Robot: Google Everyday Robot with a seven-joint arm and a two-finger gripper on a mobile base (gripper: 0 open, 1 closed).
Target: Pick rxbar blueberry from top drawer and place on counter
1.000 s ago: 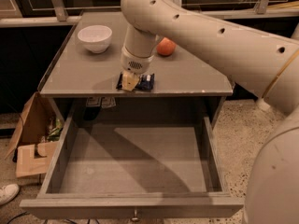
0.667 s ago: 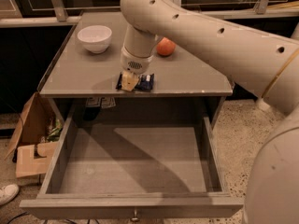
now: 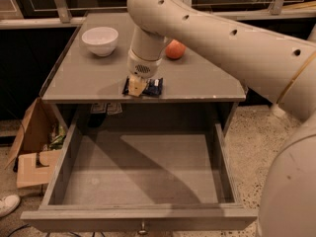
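Nearest the camera, well below and in front of the tool (image 3: pixel 138 87), the top drawer (image 3: pixel 143 177) stands pulled fully out. Its small metal knob (image 3: pixel 143 227) sits at the middle of the front panel, and its flat grey bottom holds nothing. Off to the picture's left of the drawer, lower than the tool, a cardboard box (image 3: pixel 32 132) rests on the speckled floor, with the toe of a white shoe (image 3: pixel 9 205) nearer still.

Above the drawer's back, the tabletop (image 3: pixel 197 80) begins. The tool points straight down close to the front edge of it, right over the rxbar blueberry (image 3: pixel 154 86). The bar lies flat on the tabletop, and its dark blue wrapper shows on both sides of the tool, more of it on the picture's right. The tool touches or nearly touches the bar; I cannot tell whether it is clamped on it or let loose.

Behind the tool and a little to the picture's right, a red-orange apple (image 3: pixel 175 50) sits partly hidden by the pale arm (image 3: pixel 222 38). Behind and to the picture's left stands a white bowl (image 3: pixel 100 40), well apart from the bar.
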